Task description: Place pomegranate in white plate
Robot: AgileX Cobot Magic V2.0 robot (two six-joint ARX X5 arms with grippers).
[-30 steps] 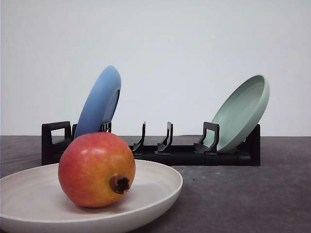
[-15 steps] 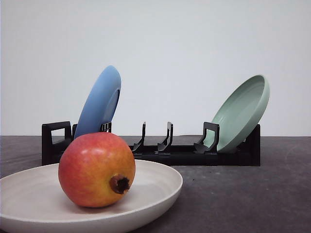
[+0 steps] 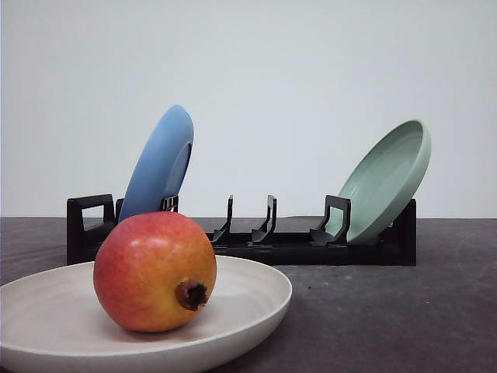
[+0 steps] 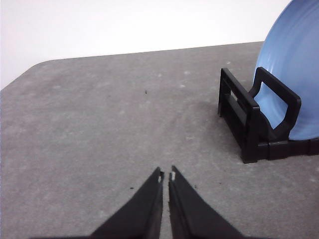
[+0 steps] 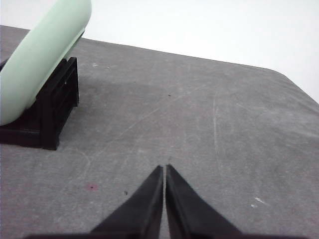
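The pomegranate [image 3: 154, 271], red blending to yellow-orange with its dark calyx facing the camera, rests inside the white plate [image 3: 256, 299] at the near left of the front view. In the left wrist view my left gripper [image 4: 166, 176] is shut with nothing in it, hovering over bare grey table beside the rack's blue-plate end. In the right wrist view my right gripper [image 5: 164, 168] is also shut and empty, over bare table beside the rack's green-plate end.
A black dish rack [image 3: 295, 245] stands behind the white plate. A blue plate [image 3: 159, 163] leans in its left end and a pale green plate [image 3: 387, 180] in its right end, with vacant slots between. Grey tabletop [image 3: 388, 318] lies open to the right.
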